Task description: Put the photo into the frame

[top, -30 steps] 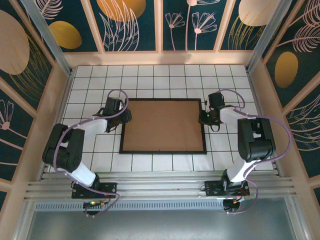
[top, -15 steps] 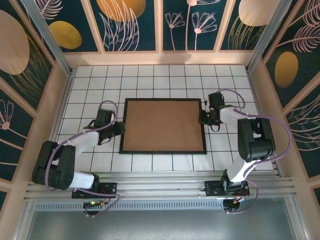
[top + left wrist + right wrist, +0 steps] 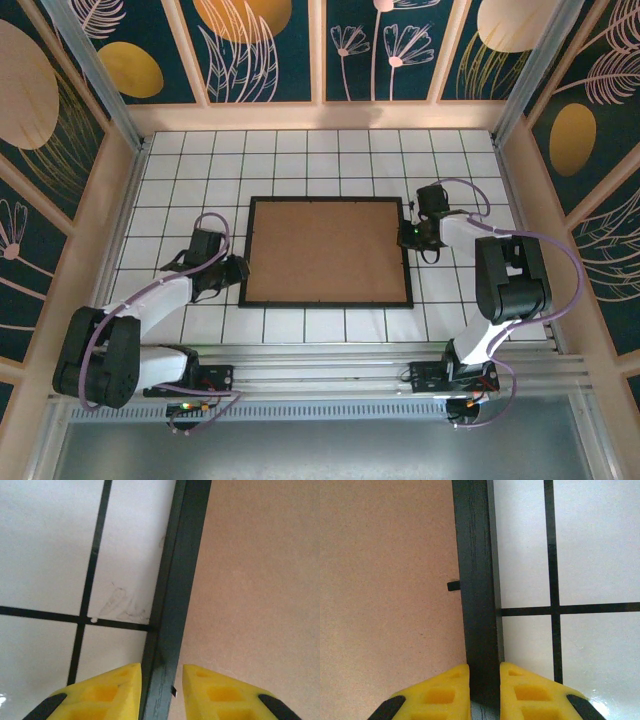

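The right gripper (image 3: 484, 666) is clamped on the right rail of the thin black rectangular picture frame (image 3: 326, 303), with a yellow finger against each side. The left gripper (image 3: 161, 666) straddles the frame's left rail, its jaws narrow but a sliver short of pinching. The frame lies flat, back up, on the white tiled table (image 3: 300, 160). Inside the frame sits a plain brown backing board (image 3: 325, 250), and a small black tab (image 3: 453, 586) juts onto it from the right rail.

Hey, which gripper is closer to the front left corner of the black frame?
Left. The left gripper straddles the left rail of the frame just up from that corner; the right gripper pinches the opposite right rail, nearer the far end.
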